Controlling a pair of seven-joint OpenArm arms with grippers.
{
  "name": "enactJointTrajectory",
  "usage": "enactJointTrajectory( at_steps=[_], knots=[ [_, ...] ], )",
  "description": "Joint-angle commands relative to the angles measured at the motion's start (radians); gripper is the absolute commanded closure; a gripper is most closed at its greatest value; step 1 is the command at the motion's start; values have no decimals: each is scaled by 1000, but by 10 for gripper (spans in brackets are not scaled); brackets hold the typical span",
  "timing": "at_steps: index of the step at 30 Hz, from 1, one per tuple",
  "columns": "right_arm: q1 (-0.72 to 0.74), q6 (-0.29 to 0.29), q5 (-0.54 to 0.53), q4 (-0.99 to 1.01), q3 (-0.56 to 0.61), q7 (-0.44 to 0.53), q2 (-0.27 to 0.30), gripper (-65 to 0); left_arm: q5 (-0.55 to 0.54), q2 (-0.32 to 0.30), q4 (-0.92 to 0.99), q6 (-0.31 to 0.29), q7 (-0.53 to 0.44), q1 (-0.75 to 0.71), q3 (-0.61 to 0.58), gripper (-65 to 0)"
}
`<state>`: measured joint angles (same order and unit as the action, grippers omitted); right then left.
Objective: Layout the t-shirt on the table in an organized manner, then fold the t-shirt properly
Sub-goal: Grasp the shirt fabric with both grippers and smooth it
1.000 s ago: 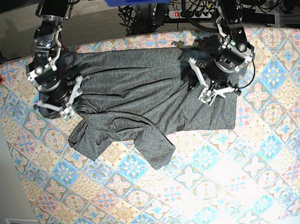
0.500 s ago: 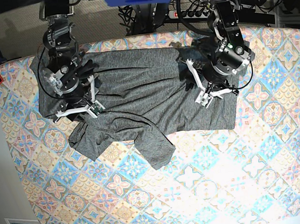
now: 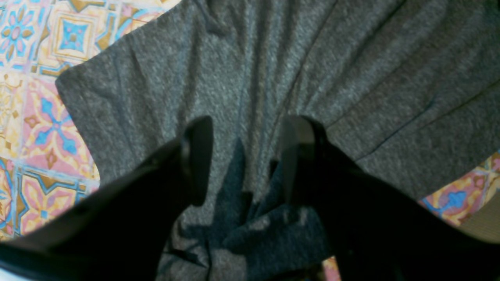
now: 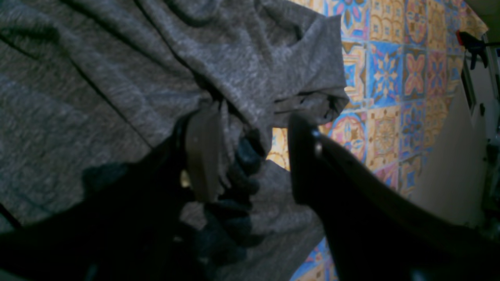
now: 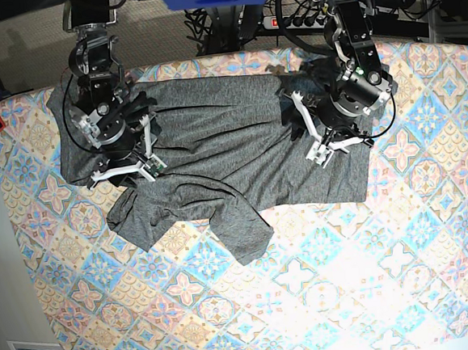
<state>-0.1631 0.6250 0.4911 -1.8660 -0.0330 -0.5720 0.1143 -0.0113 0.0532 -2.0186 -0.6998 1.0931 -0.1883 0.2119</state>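
On the table [image 5: 433, 232], the t-shirt [image 5: 216, 152] is spread rumpled. Grey fabric lies below the parted, empty jaws of the left gripper [image 3: 244, 160]; the right gripper [image 4: 250, 156] is likewise parted over a fold.

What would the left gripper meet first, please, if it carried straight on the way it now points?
Most likely the t-shirt: grey fabric lies ahead of the left gripper, though depth is unclear.
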Motion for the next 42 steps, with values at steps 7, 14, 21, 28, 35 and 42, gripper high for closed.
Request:
enactJointTrajectory(
  at_steps=[7, 14, 21, 28, 35, 42],
  knots=[
    [89, -7, -2, -14, 0, 19, 5, -262, -14, 4, -17, 2, -17, 11, 1, -276],
    [210, 73, -2, 64, -2, 19, 5, -262, -14, 4, -17, 2, -17, 10, -2, -276],
    [221, 73, -2, 101, -2, 20, 5, -262, -14, 4, -17, 2, -17, 8, 1, -276],
    [214, 73, -2, 134, -31, 89, -18, -262, -14, 4, -17, 2, -17, 31, 2, -276],
    [213, 73, -2, 131, -81, 94, -24, -262, -14, 3, -18, 2, -17, 33, 2, -276],
    [213, 73, -1, 108, -81, 93, -24, -262, -14, 0, -17, 2, -17, 31, 2, -276]
  ],
)
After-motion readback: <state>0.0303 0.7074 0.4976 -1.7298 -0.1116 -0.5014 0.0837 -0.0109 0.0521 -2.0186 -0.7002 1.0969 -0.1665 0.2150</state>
